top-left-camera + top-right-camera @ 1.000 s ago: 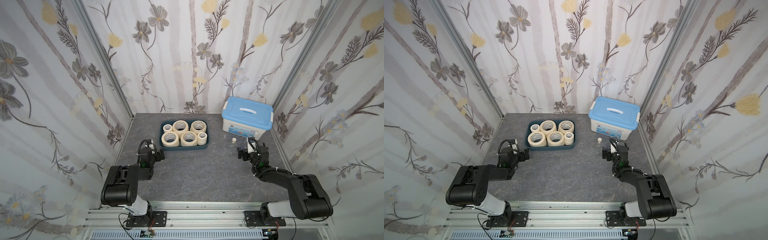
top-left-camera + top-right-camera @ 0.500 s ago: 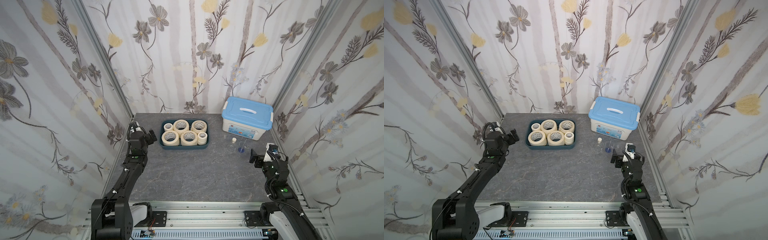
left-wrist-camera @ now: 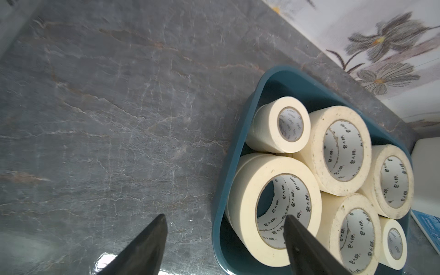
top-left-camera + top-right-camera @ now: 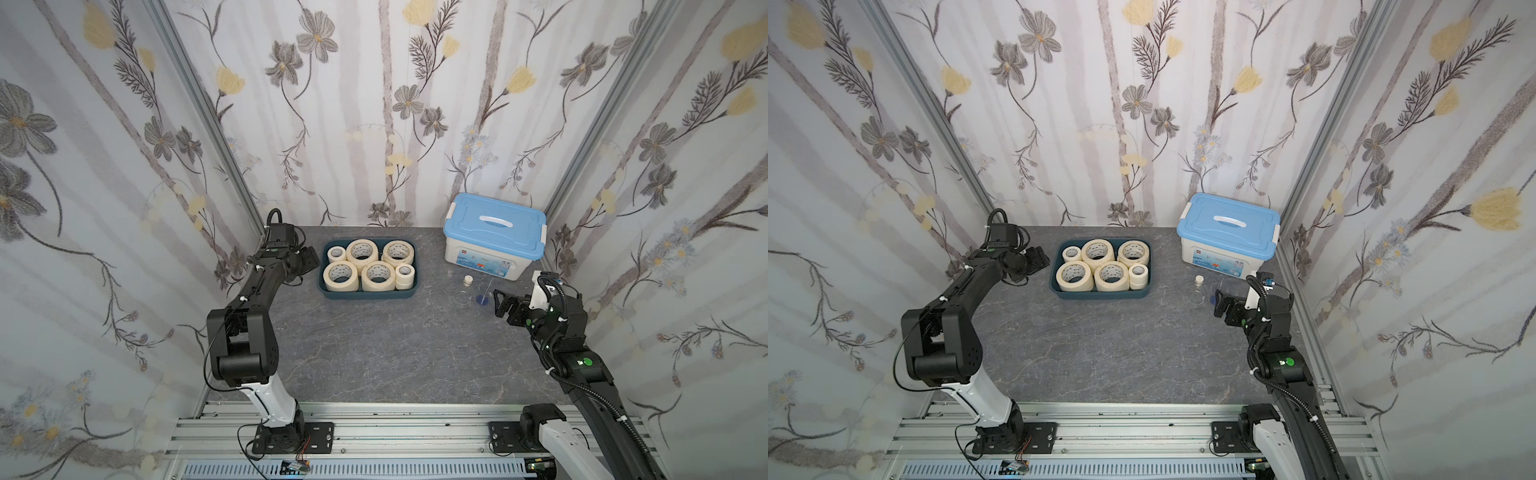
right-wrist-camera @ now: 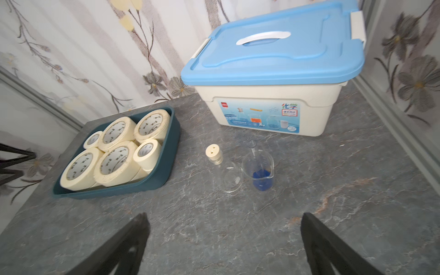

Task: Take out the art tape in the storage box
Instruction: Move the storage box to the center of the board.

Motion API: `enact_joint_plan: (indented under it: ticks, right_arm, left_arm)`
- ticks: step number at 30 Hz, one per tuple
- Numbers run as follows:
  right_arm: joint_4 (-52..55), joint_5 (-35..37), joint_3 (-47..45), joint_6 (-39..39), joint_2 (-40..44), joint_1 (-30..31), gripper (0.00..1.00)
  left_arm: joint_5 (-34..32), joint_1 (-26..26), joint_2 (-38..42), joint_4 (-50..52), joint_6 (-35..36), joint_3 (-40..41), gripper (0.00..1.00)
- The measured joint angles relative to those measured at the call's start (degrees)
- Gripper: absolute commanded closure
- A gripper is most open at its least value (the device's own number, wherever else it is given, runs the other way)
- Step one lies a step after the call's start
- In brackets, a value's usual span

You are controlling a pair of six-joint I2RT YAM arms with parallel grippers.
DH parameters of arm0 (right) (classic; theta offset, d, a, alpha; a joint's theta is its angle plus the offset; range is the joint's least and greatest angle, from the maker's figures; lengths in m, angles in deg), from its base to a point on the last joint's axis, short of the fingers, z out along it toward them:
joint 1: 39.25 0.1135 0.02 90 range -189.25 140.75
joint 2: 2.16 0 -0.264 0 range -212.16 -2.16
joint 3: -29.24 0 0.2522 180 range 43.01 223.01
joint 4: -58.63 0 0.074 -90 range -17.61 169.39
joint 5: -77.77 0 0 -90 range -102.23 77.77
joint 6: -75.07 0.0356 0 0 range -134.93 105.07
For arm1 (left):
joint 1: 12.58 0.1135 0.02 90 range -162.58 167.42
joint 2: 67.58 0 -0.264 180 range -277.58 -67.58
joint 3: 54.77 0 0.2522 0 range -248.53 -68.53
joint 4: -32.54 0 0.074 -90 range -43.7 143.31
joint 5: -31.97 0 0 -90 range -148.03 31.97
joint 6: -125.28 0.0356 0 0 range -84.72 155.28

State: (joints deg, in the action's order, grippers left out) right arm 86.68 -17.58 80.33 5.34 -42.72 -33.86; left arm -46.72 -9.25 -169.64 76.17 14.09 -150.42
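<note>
Inside teal storage box (image 4: 367, 292), cream art tape (image 4: 376, 275) rings, both arms' fingers (image 3: 152, 240) apart, empty.

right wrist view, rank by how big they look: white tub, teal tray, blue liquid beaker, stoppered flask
1. white tub
2. teal tray
3. stoppered flask and blue liquid beaker: look about alike, so not ranked.

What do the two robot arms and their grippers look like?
Both arms, left arm and right arm, are black with white base links and black cables. The right arm bears green round marks. The left gripper and right gripper have black tapered fingers.
</note>
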Motion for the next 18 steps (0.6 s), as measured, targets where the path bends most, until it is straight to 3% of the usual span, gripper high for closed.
enact_joint_plan:
  ticks: [4,12,18]
  right_arm:
    - [1.4,-4.4,1.2,2.1,-2.0,0.3,0.0]
    - [1.9,-7.6,1.4,3.7,-2.6,0.7,0.0]
    - [1.9,-8.2,1.4,4.4,-2.6,1.2,0.0]
  left_arm:
    - [3.1,0.2,-6.7,3.2,-0.3,-7.1,0.39]
    - [6.6,0.3,-16.7,6.5,-0.4,-16.3,0.48]
    - [7.2,0.3,-21.3,8.2,-0.4,-20.9,0.62]
